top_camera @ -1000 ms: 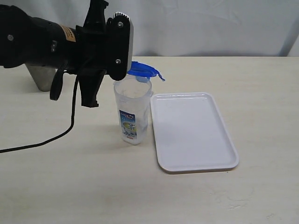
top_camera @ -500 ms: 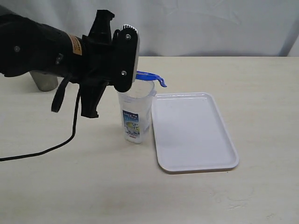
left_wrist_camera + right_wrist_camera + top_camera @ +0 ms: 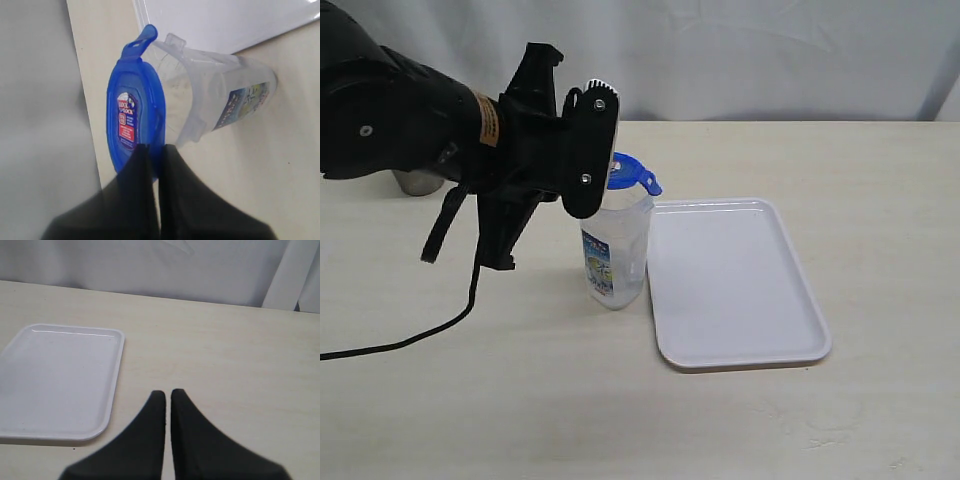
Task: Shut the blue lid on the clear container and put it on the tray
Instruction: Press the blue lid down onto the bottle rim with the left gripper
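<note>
Lowering over the last second, the left gripper (image 3: 592,170) has brought the blue lid (image 3: 632,176) from a raised tilt down onto the mouth of the clear container (image 3: 616,250). The container has been nudged along the bench (image 3: 880,200) and now stands, leaning a little, just beside the tray (image 3: 735,285).

In the left wrist view this gripper is clenched on the lid's rim. The lid covers the mouth, but a flap on the tray side sticks out unlatched. The lid is probably seated rather than locked, so the flaps seem to need pressing down.

In the right wrist view the right gripper (image 3: 164,392) is clenched on nothing above bare bench, near the tray, which holds nothing yet.
</note>
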You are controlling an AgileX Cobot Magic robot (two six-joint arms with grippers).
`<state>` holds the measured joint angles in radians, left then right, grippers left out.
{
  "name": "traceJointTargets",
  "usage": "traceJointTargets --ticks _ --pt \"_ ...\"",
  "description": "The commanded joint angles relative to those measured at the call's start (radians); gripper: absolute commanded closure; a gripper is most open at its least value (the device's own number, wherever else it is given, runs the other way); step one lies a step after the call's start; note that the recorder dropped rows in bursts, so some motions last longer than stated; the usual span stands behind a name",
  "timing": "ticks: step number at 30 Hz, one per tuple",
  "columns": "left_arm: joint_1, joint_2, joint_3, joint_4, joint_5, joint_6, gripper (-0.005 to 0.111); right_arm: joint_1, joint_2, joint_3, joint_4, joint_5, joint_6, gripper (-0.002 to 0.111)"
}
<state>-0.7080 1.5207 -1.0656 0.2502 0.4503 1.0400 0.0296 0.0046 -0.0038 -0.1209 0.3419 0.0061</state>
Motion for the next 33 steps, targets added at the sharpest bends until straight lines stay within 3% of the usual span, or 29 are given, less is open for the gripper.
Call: traceJointTargets --ticks 1,23,33 --pt "-0.003 -0.009 -0.005 -0.053 -0.024 -0.025 0.107 -0.004 -0.005 0.004 0.006 0.001 0.001 0.104" --pt "-0.003 -0.009 -0.005 -0.188 0.037 -0.025 0.107 -0.004 -0.005 0.004 0.006 0.001 0.001 0.104" --pt "-0.003 0.020 -0.005 -0.250 -0.011 -0.021 0.107 -0.004 -0.005 0.004 0.006 0.001 0.001 0.104"
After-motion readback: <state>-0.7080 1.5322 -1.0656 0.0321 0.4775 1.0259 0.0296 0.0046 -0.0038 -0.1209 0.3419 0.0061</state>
